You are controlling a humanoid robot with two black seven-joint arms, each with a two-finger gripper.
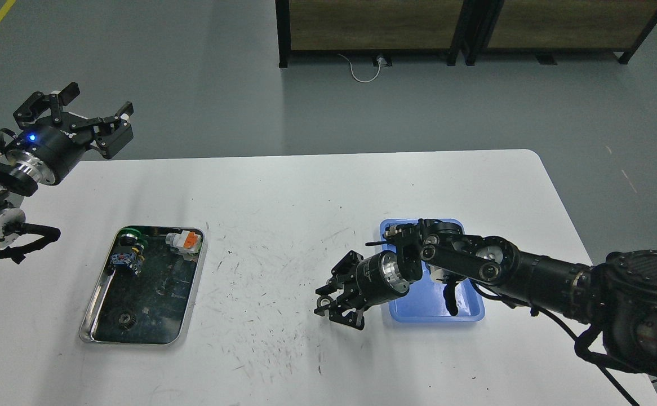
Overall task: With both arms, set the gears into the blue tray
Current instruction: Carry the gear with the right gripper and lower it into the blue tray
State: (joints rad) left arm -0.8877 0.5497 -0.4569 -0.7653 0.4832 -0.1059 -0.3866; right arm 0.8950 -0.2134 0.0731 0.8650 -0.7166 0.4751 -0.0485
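One small dark gear (323, 303) is pinched in my right gripper (333, 307), which is shut on it and held just above the white table, a short way left of the blue tray (418, 309). My right forearm crosses over the tray's far half and hides what lies there. A second gear (125, 320) lies in the near part of the silver metal tray (196, 282) on the left. My left gripper (97, 110) is open with nothing in it, raised beyond the table's far left corner.
The silver tray also holds a green-capped switch (131, 237) and a white and orange part (185, 241) at its far end. The white table (283, 197) is scuffed in the middle. Dark cabinets (373, 28) stand on the floor behind.
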